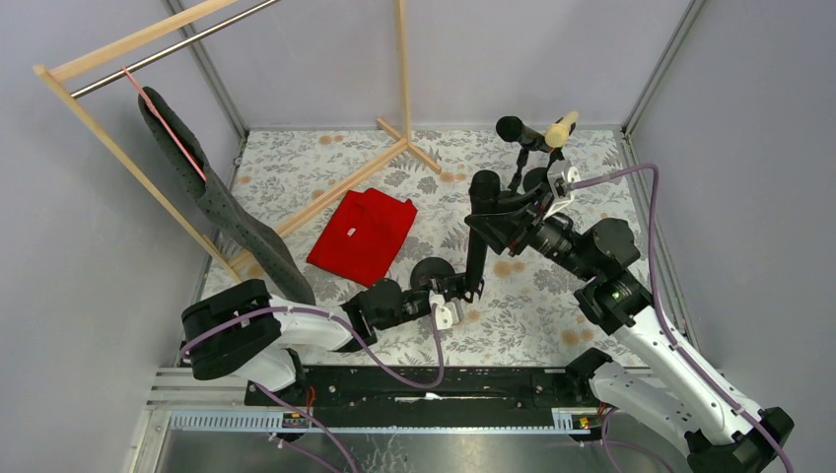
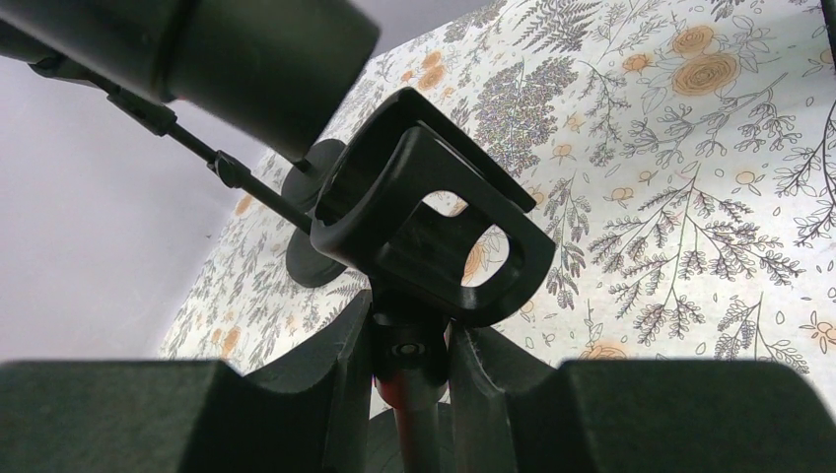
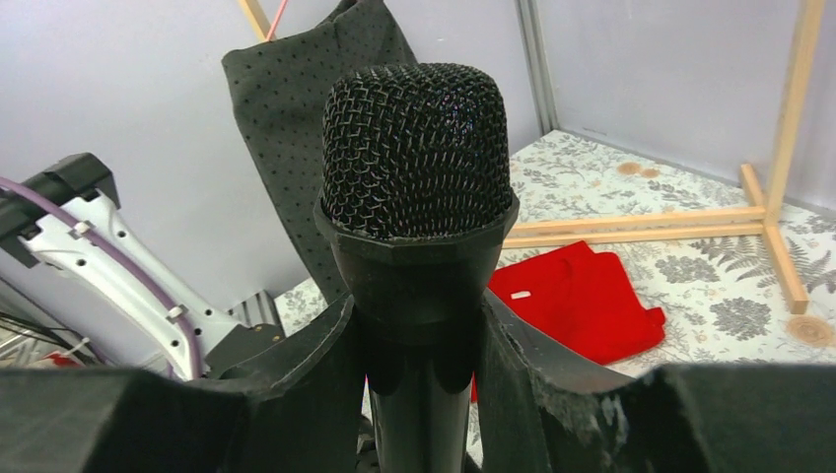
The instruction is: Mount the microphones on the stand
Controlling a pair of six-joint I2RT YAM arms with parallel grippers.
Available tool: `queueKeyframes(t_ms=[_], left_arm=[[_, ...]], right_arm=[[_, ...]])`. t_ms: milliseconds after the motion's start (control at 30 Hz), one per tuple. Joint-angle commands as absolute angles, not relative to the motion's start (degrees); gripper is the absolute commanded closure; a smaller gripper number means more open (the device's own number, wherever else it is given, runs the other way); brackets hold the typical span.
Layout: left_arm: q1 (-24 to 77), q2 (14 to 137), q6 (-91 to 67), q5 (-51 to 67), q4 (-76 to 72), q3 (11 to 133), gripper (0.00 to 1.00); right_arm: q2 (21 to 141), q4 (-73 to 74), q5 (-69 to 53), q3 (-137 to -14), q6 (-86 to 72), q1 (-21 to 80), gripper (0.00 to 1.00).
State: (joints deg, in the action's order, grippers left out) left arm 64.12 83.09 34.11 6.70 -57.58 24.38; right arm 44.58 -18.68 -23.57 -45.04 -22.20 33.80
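My right gripper (image 1: 501, 225) is shut on a black microphone (image 1: 482, 189) just under its mesh head (image 3: 418, 148), and the fingers (image 3: 330, 374) press both sides. The microphone hangs tail-down. Its tail (image 2: 227, 49) is just above and left of the open black clip (image 2: 424, 227) of a small stand. My left gripper (image 1: 455, 292) is shut on that stand's neck (image 2: 409, 355) under the clip, and its round base (image 1: 431, 273) is beside it. At the back, a black microphone (image 1: 515, 129) and a cream-beige one (image 1: 562, 128) sit on another stand.
A red cloth (image 1: 363, 235) lies mid-table, also in the right wrist view (image 3: 582, 296). A wooden clothes rack (image 1: 325, 197) with a dark garment (image 1: 227, 212) stands at the left and back. The back stand's round base (image 2: 313, 264) and thin rod show beyond the clip.
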Motion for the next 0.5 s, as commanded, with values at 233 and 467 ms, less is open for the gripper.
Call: queueKeyframes(t_ms=[233,467], left_arm=[[65.06,81.97,36.85,4.72,-66.5,23.47,1.0],[65.09,82.94,36.31,4.91,-68.16,23.23,1.0]], right_arm=[[45.0,-22.15,-18.23,-43.84,-17.2,35.25,1.0],[44.69,-21.8,-20.17,-43.16,-18.61,35.47,1.0]])
